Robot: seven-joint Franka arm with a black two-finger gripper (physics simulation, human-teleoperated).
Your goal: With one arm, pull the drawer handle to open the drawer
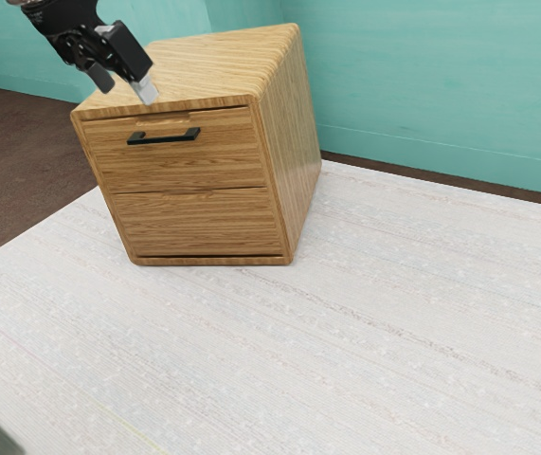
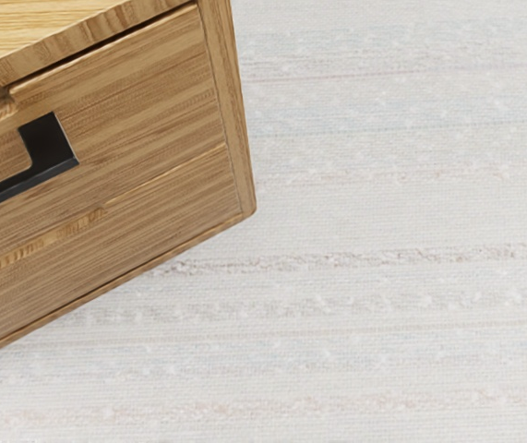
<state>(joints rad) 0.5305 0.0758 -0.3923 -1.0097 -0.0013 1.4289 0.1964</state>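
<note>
Our gripper [image 1: 123,83] hangs with its fingers spread and empty over the top front edge of the cabinet [image 1: 289,123]. The handle [image 1: 163,137] sits just below our fingertips, untouched. The drawer [image 1: 180,163] looks fully closed, so reaching, grasping and pulling all remain.

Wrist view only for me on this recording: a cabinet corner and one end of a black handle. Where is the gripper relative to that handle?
Observer: The gripper hangs above the handle, toward the exterior view's left, near the top front edge of the cabinet, not touching the handle.
Operator: Fingers open?
Observer: Yes, open, nothing between them.
Operator: Is the drawer out at all?
Observer: No, the upper drawer front looks flush with the cabinet.
</note>
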